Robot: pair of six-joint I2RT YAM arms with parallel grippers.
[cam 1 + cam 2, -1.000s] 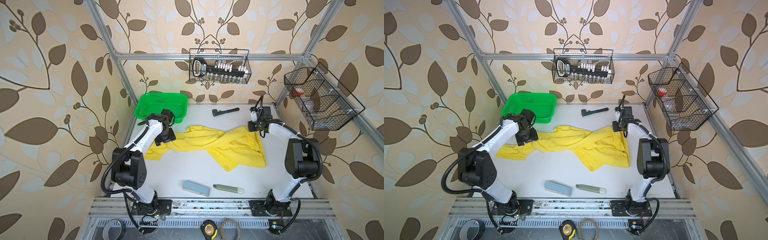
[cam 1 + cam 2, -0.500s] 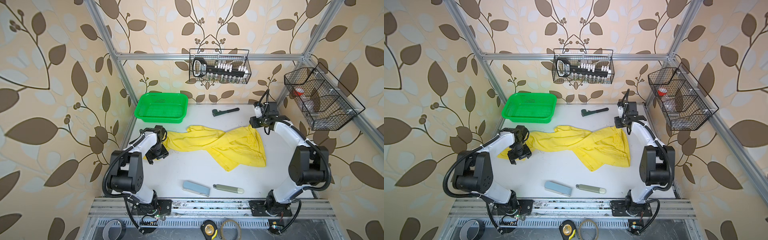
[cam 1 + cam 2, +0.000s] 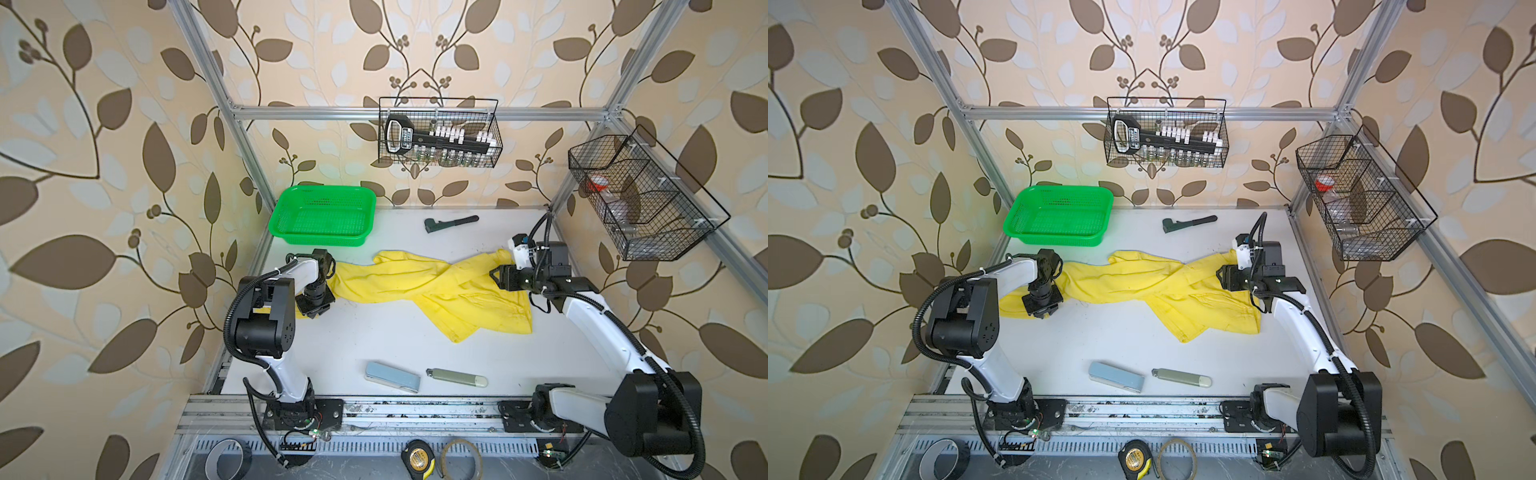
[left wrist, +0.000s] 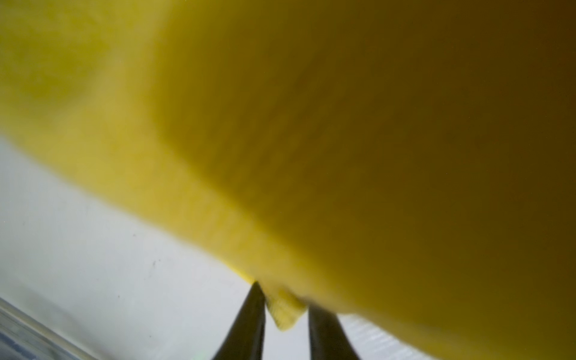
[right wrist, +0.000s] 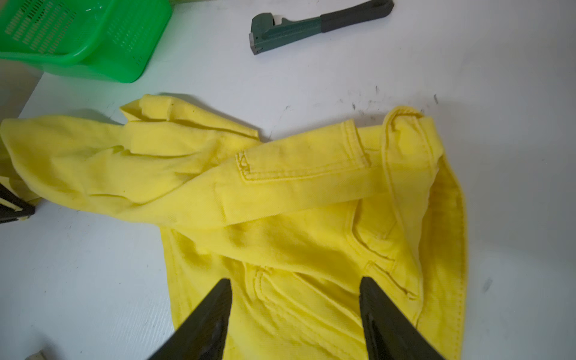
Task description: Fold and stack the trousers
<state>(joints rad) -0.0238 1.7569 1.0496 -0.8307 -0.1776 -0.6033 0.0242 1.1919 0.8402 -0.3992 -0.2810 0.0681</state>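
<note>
The trousers (image 3: 436,286) (image 3: 1167,286) lie twisted and crumpled on the white table (image 3: 374,345), just in front of the green basket (image 3: 316,241) (image 3: 1054,240). They run from below the basket's left front corner to well past its right end. The waistband (image 5: 408,146) and pocket seams are at the end farthest from the basket, and 1 leg end is at the end nearest it.

The left gripper (image 4: 283,296) (image 3: 315,304) points down in front of the basket's left half, at that leg end. In the left wrist view its 2 fingers (image 4: 249,321) are drawn close and pinch a small fold of hem. Blurred yellow cloth fills most of that view.

The right gripper (image 5: 296,280) (image 3: 498,276) is well to the right of the basket, over the waist end. Its 2 fingers (image 5: 205,327) are spread wide, with cloth below and nothing gripped between them. The tips do not touch the cloth.

A dark green wrench (image 3: 451,222) (image 5: 311,25) lies to the right of the basket, level with it and apart from the trousers. A pale blue case (image 3: 392,377) and a pale green tube (image 3: 457,377) lie well in front of the basket, beyond the trousers. They are side by side and not touching.
</note>
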